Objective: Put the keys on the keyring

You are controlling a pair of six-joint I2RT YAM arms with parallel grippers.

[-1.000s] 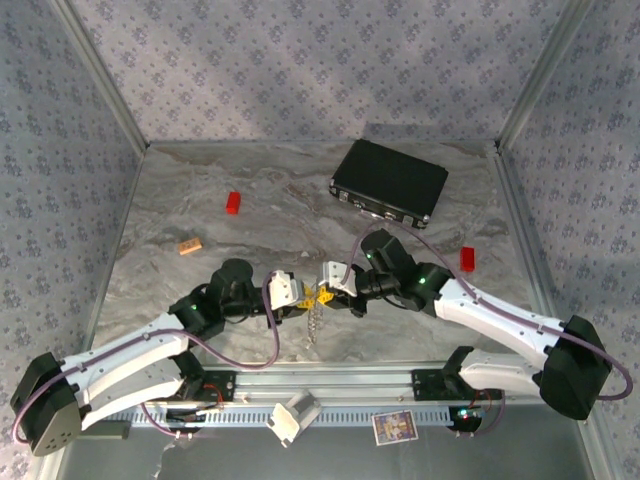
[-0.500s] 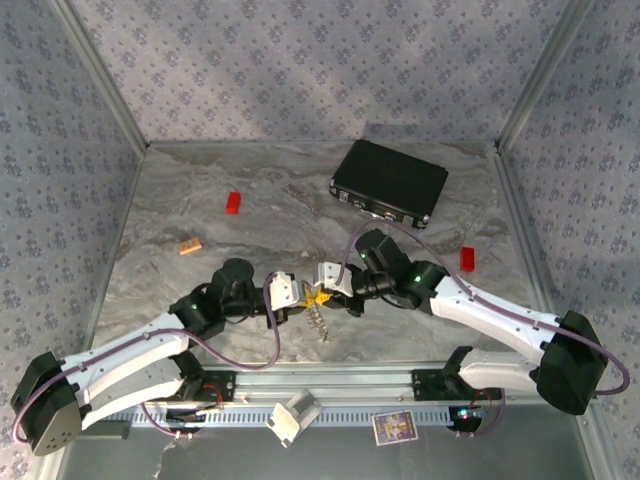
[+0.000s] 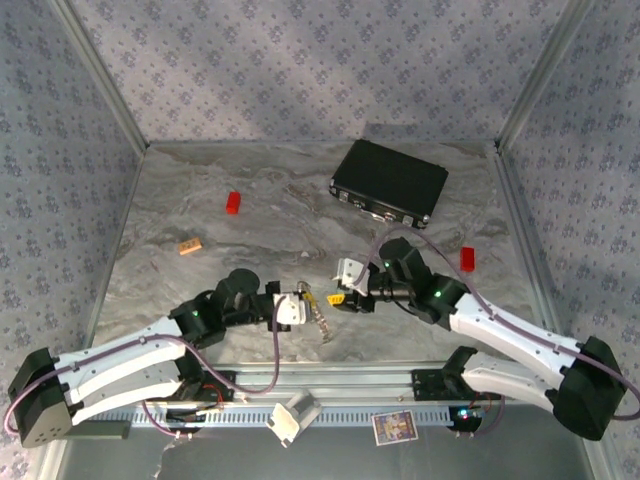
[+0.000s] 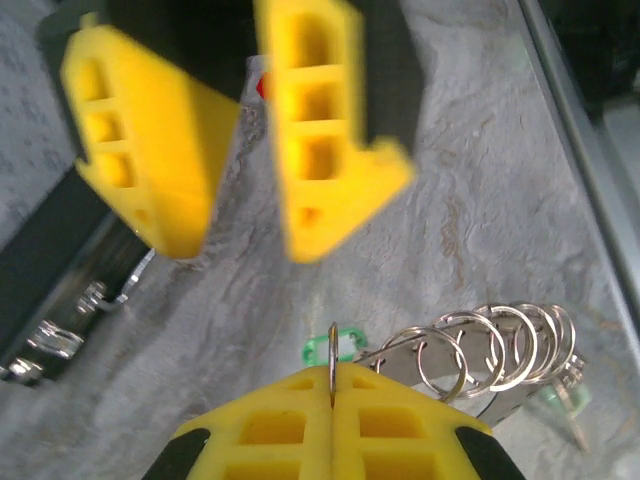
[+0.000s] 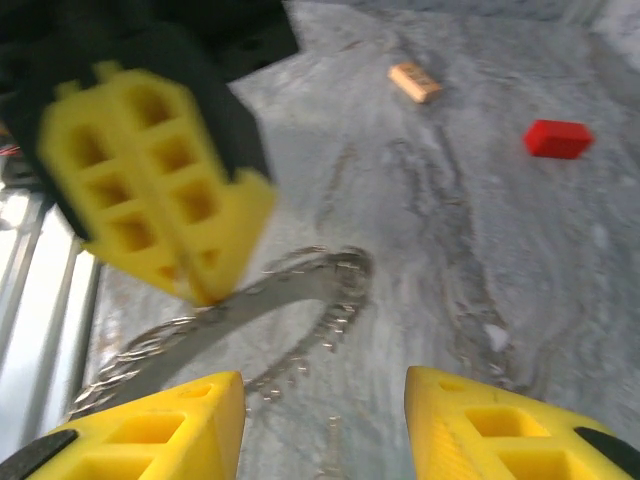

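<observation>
Left fingers (image 4: 270,430) clamped on the keyring (image 4: 465,350) rim; right fingers (image 5: 160,425) parted, holding nothing, close by.

We see shiny bare metal in the keyring (image 4: 452,352), matt yellow plastic fingers (image 4: 270,430) on the left gripper (image 4: 332,380), and a smooth grey marbled table (image 3: 200,285).

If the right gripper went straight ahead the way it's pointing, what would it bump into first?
Probably the keyring. It stretches right across the path of the open right gripper, and the shut left gripper pinches it at one end. The picture is blurred, so how far off it is stays a guess.
</observation>
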